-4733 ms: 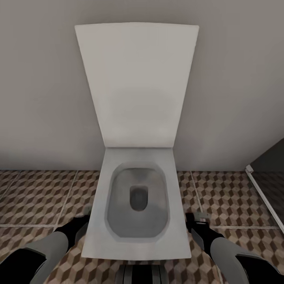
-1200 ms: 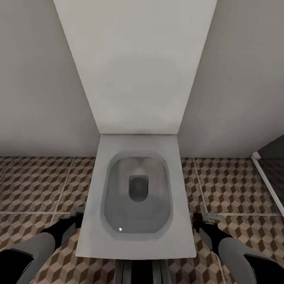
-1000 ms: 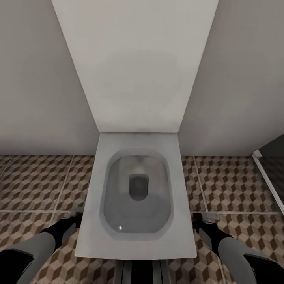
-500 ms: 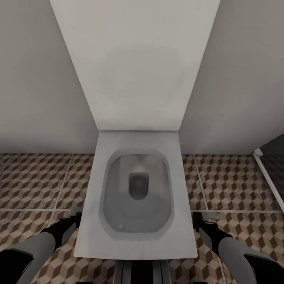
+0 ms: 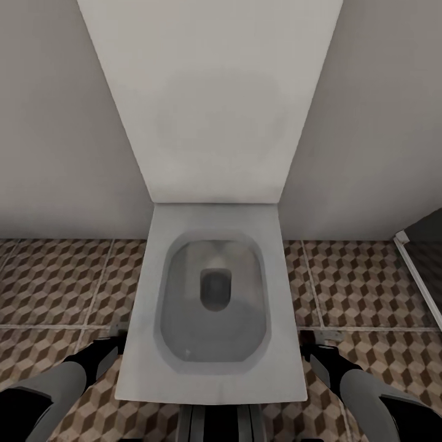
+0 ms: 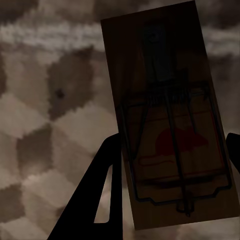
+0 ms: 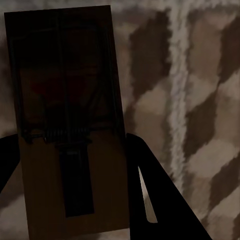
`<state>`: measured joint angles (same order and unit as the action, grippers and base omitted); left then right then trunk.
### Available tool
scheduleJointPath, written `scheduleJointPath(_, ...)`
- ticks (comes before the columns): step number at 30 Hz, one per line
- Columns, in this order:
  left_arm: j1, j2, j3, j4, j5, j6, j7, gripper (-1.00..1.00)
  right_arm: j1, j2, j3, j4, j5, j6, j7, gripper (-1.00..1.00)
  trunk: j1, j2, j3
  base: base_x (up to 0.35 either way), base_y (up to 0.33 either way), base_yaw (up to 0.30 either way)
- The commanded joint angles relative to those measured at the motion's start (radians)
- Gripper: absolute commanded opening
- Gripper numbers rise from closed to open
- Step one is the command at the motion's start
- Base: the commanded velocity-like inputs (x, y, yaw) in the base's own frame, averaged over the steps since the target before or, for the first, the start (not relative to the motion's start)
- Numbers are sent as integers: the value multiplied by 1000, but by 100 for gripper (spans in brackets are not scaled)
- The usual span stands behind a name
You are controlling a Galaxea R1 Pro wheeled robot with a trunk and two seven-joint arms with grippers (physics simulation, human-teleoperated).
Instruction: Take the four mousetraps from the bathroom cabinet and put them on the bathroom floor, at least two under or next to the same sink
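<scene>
Head view, centre: a white square toilet [image 5: 212,307] is seen from above, its lid [image 5: 212,98] raised against a plain grey wall [image 5: 55,123].
Head view, floor: the bathroom floor [image 5: 55,288], tiled in a brown, beige and cream cube pattern with pale grout lines, is spread on both sides of the toilet.
Head view, right edge: a dark panel with a white frame strip [image 5: 417,276] is met at the floor.
Head view, arms: the left hand [image 5: 116,336] is lowered just beside the toilet's left side, the right hand [image 5: 316,339] just beside its right side; both are partly hidden, and what they carry cannot be made out here.
Left wrist view, hand: a mousetrap in the left hand [image 6: 170,125] is seen close up, clamped between dark fingers [image 6: 95,200] at its two long edges.
Left wrist view, trap detail: a brown board with a wire spring, a dark bar and a red mouse mark is shown, tilted slightly.
Left wrist view, behind: blurred cube-pattern tiles are seen behind the board; whether it touches them cannot be told.
Right wrist view, hand: a mousetrap in the right hand [image 7: 70,125] is gripped the same way between dark fingers [image 7: 160,195].
Right wrist view, trap detail: this board is in deep shadow, with only a coil and a dark bar made out.
Right wrist view, behind: tiles and a pale grout line are seen beside the board.
</scene>
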<state>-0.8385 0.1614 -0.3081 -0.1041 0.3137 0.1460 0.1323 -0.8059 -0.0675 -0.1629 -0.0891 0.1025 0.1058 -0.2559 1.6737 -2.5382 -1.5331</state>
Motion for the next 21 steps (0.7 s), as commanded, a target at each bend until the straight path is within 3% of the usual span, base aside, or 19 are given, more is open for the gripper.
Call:
scheduleJointPath(1, 1, 0, -16, -2, 16, 7, 8, -100, 1, 1, -12, 0, 3, 6, -3, -100, 0, 0, -1, 0, 0, 0)
scheduleJointPath(14, 1, -1, -16, -2, 16, 7, 7, -100, 0, 1, -12, 0, 3, 6, -3, -100, 0, 0, -1, 0, 0, 0)
scheduleJointPath(15, 1, -2, -16, -2, 16, 7, 7, -100, 0, 1, -12, 0, 3, 6, -3, 100, 0, 0, -1, 0, 0, 0)
scheduleJointPath(21, 1, -3, -16, -2, 16, 7, 7, -100, 1, 1, -12, 0, 3, 7, -3, 100, 0, 0, -1, 0, 0, 0)
